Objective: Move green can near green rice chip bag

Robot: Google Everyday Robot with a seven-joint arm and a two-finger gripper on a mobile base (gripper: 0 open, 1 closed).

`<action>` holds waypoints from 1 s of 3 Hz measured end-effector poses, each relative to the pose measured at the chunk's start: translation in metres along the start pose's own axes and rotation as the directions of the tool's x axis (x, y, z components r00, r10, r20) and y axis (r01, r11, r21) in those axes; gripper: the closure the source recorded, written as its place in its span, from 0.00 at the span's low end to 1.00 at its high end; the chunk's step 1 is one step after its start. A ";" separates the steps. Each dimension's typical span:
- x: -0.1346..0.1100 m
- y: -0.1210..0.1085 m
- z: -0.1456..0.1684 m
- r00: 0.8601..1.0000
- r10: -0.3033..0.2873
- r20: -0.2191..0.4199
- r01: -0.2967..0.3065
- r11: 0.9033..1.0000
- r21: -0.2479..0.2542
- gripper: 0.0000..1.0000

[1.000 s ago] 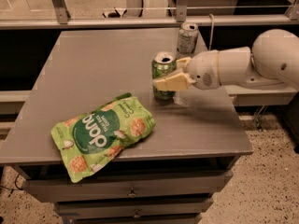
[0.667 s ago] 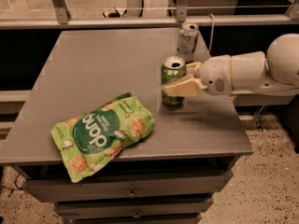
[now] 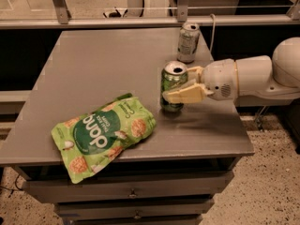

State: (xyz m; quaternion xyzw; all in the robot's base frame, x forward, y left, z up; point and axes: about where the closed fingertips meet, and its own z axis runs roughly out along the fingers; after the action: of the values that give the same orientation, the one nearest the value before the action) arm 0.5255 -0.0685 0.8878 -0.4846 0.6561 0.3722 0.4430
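The green can (image 3: 173, 86) stands upright on the grey table (image 3: 103, 64), right of centre, its silver top and pull tab showing. My gripper (image 3: 183, 84) reaches in from the right with one cream finger (image 3: 183, 95) across the can's front and the other behind it, opening around the can. The green rice chip bag (image 3: 102, 134) lies flat at the front left of the table, its right end a short gap from the can.
A silver-grey can (image 3: 188, 42) stands at the back right of the table. My white arm (image 3: 253, 78) stretches over the table's right edge. A metal rail (image 3: 150, 21) runs behind the table. Drawers (image 3: 131, 193) sit below the front edge.
My gripper has carried the green can forward and a little right, closer to the bag, and the can now rests low on the table.
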 end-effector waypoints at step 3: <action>-0.009 0.022 0.011 0.996 -0.053 0.065 0.061 0.989 -0.134 0.13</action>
State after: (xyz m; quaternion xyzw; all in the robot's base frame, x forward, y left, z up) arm 0.5081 -0.0500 0.8939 -0.5206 0.6011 0.4181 0.4392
